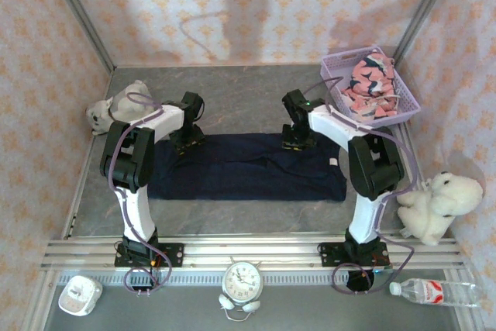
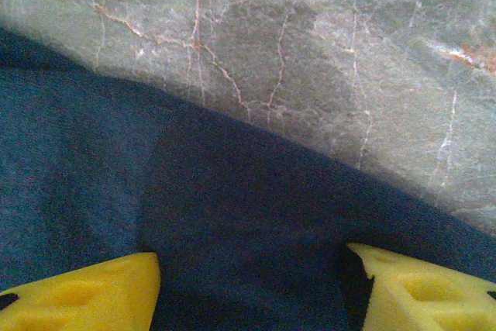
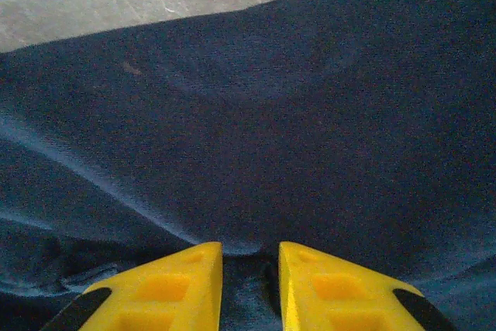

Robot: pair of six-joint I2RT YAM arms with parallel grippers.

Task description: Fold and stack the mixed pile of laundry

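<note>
Navy garment (image 1: 248, 167) lies flat on the grey marbled surface (image 1: 256, 211), folded into a long band running left to right between the two arms. Its far edge sits just under both wrists.

Pink garment (image 1: 369, 85), printed with navy-and-white shapes, lies crumpled inside the lavender basket (image 1: 409, 105) at the far right corner, well apart from the navy one.

Left end effector (image 1: 184, 142) is down at the far left corner of the navy garment. In the left wrist view its yellow fingers (image 2: 85, 292) stand wide apart with flat cloth below and between them, and bare surface just beyond the cloth edge. State: released, nothing held.

Right end effector (image 1: 293, 142) is down at the far edge of the navy garment, right of centre. In the right wrist view its yellow fingers (image 3: 190, 284) stand a narrow gap apart, with a small pucker of navy cloth in the gap. Whether the cloth is clenched or not — cannot tell.

Other items: grey-and-white plush toy (image 1: 115, 105) at the far left wall; white plush toy (image 1: 438, 203) at the right side, near the right arm's base. Alarm clock (image 1: 242, 280) and water bottle (image 1: 434, 292) sit nearer than the arm bases, off the work area.
</note>
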